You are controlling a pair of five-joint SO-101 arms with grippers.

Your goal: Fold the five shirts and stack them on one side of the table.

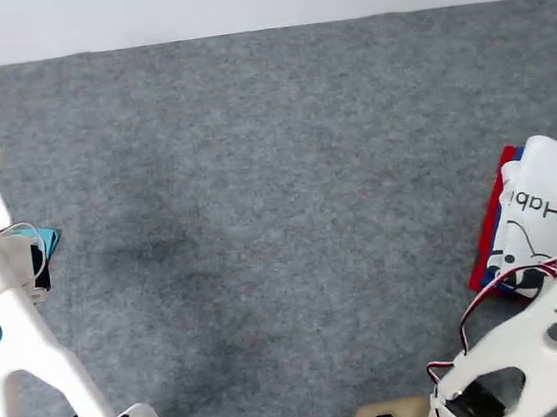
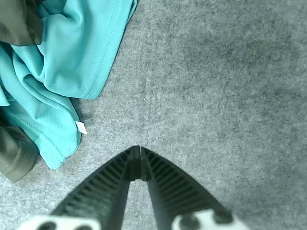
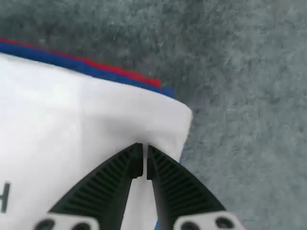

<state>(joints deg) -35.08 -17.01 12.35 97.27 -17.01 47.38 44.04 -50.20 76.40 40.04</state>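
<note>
A crumpled teal shirt (image 2: 57, 72) lies on the grey felt beside a dark olive garment (image 2: 14, 158); my left gripper (image 2: 140, 155) hovers shut over bare felt next to them, holding nothing. In the high view the teal shirt (image 1: 46, 243) peeks out behind the left arm (image 1: 20, 328). At the right edge lies a folded stack: a white printed shirt (image 1: 550, 208) over a blue and a red one (image 1: 489, 225). My right gripper (image 3: 143, 153) is shut above the white shirt (image 3: 72, 143), near its folded corner, with blue and red edges (image 3: 120, 74) showing beneath.
Grey felt (image 1: 277, 199) covers the whole table, and a broad open stretch lies between the two arms. A white wall runs along the far edge. The right arm (image 1: 545, 339) rises from the near edge, right of the middle.
</note>
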